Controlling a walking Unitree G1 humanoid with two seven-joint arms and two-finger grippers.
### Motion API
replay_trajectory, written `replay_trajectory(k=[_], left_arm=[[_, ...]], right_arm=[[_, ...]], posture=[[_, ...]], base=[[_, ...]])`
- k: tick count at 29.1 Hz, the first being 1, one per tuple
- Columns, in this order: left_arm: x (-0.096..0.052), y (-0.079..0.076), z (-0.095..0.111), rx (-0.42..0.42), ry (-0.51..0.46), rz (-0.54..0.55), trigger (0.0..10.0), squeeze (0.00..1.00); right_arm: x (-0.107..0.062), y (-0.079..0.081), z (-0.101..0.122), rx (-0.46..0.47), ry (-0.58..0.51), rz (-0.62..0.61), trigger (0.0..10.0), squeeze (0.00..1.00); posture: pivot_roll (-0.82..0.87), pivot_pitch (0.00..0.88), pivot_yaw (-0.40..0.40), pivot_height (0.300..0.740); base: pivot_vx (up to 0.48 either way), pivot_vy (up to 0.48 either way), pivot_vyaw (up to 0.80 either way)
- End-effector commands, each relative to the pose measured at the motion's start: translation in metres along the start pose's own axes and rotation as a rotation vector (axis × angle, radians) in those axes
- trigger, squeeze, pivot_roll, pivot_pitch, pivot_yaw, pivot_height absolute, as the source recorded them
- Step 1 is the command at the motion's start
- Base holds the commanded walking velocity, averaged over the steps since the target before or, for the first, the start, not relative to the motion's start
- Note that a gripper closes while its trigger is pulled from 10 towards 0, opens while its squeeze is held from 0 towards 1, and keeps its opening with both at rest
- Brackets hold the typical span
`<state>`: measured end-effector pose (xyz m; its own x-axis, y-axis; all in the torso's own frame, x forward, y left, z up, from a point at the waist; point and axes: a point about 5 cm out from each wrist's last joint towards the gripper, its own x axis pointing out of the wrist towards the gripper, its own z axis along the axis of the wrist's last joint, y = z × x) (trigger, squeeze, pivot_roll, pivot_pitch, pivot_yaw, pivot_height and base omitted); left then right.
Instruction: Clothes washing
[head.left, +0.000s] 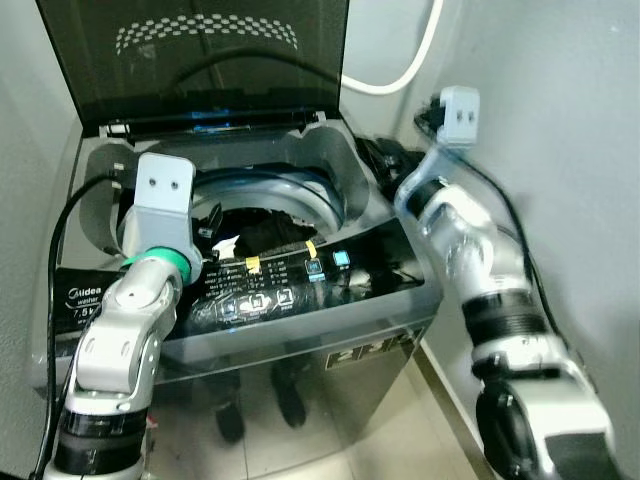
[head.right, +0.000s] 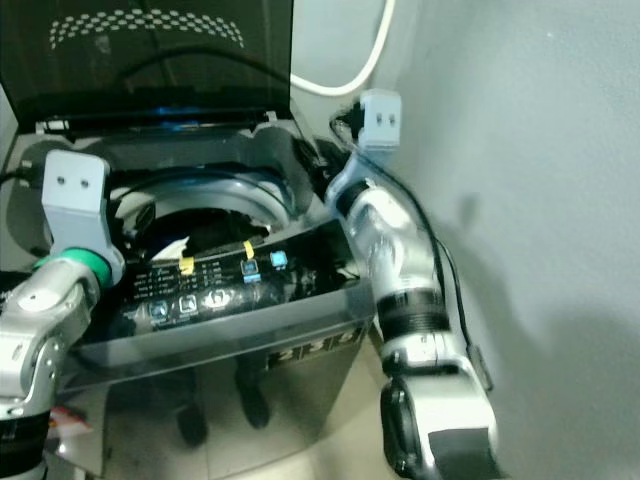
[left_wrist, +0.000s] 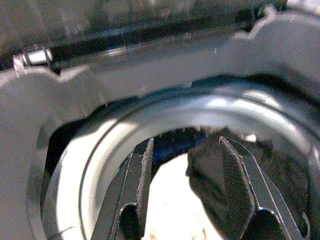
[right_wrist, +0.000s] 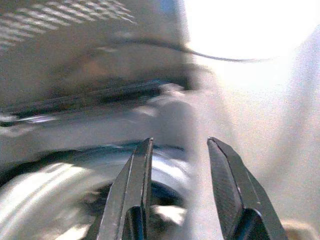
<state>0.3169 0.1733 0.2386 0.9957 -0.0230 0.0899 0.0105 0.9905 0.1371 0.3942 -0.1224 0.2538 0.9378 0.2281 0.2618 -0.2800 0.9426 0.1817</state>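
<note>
Top-load washing machine (head.left: 300, 340) across centre of the eye views, grey body, lid (head.left: 200, 60) raised upright at upper left, dark and tinted, dotted pattern near its top. Round drum opening (head.left: 270, 205) mid-frame with pale ring rim. Inside drum: dark clothes (head.left: 265, 232), plus a small white patch (head.left: 225, 245) at its near edge; cannot tell what that is. Control panel (head.left: 270, 285) along front edge, lower centre, lit blue buttons and two yellow tags. White hose (head.left: 415, 55) curving on the wall, upper right.

Left arm (head.left: 125, 340) at lower left, reaching up over the panel to the drum's left rim. Left gripper (left_wrist: 187, 187) pointing into the drum, fingers (left_wrist: 235, 185) spread apart, holding nothing; dark cloth behind the tips, contact unclear.

Right arm (head.left: 480, 270) on right side, bent up past the machine's right edge. Right gripper (right_wrist: 177, 172) at the machine's right edge, beside the wall, fingers parted, nothing between them.
</note>
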Motion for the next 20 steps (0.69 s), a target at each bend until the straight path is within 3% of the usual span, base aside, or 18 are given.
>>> replay_trajectory(k=[1, 2, 3, 4, 5, 7, 9, 12, 16, 18, 20], left_arm=[[0.001, -0.002, -0.001, 0.005, -0.009, 0.000, 10.0, 0.00], [0.003, -0.008, 0.004, -0.006, -0.048, -0.037, 10.0, 0.00], [0.000, -0.028, 0.013, 0.045, -0.120, -0.208, 10.0, 0.00], [0.000, -0.028, 0.013, 0.045, -0.120, -0.208, 10.0, 0.00], [-0.006, -0.045, 0.016, 0.032, -0.149, -0.338, 10.0, 0.00], [-0.006, -0.045, 0.016, 0.032, -0.149, -0.338, 10.0, 0.00], [-0.016, -0.064, 0.016, 0.035, -0.183, -0.490, 10.0, 0.00], [-0.011, -0.062, 0.015, 0.053, -0.186, -0.454, 10.0, 0.00], [-0.002, -0.052, 0.014, 0.069, -0.174, -0.357, 10.0, 0.00], [0.012, -0.031, 0.007, -0.025, -0.113, -0.199, 10.0, 0.00], [0.012, -0.031, 0.007, -0.025, -0.113, -0.199, 10.0, 0.00]], right_arm=[[0.000, 0.000, 0.013, -0.030, -0.069, -0.034, 10.0, 0.00], [-0.009, -0.004, 0.008, -0.014, -0.072, -0.083, 10.0, 0.00], [-0.019, -0.006, 0.001, 0.018, -0.072, -0.132, 10.0, 0.00], [-0.019, -0.006, 0.001, 0.018, -0.072, -0.132, 10.0, 0.00], [-0.027, 0.001, -0.005, 0.044, -0.077, -0.117, 10.0, 0.00], [-0.027, 0.001, -0.005, 0.044, -0.077, -0.117, 10.0, 0.00], [-0.035, 0.023, -0.008, 0.074, -0.102, -0.051, 10.0, 0.00], [-0.037, 0.036, -0.008, 0.081, -0.127, -0.012, 10.0, 0.00], [-0.037, 0.039, -0.009, 0.069, -0.138, -0.009, 10.0, 0.00], [-0.036, 0.040, 0.000, -0.022, -0.173, -0.001, 10.0, 0.00], [-0.036, 0.040, 0.000, -0.022, -0.173, -0.001, 10.0, 0.00]], posture=[[0.08, 0.040, 0.056, 0.740], [0.10, 0.038, 0.051, 0.740], [0.11, 0.035, 0.061, 0.740], [0.11, 0.035, 0.061, 0.740], [0.11, 0.027, 0.087, 0.740], [0.11, 0.027, 0.087, 0.740], [0.12, 0.023, 0.100, 0.740], [0.11, 0.011, 0.101, 0.740], [0.11, 0.006, 0.093, 0.740], [0.08, 0.001, 0.057, 0.740], [0.08, 0.001, 0.057, 0.740]], base=[[0.000, 0.000, 0.00], [0.000, 0.000, 0.80], [0.000, 0.000, 0.80], [0.000, 0.000, 0.80], [0.000, 0.000, 0.80], [0.000, 0.000, 0.80], [0.000, 0.000, 0.80], [0.000, 0.000, 0.80], [0.000, 0.000, 0.80], [0.000, 0.000, 0.80], [0.000, 0.000, 0.80]])
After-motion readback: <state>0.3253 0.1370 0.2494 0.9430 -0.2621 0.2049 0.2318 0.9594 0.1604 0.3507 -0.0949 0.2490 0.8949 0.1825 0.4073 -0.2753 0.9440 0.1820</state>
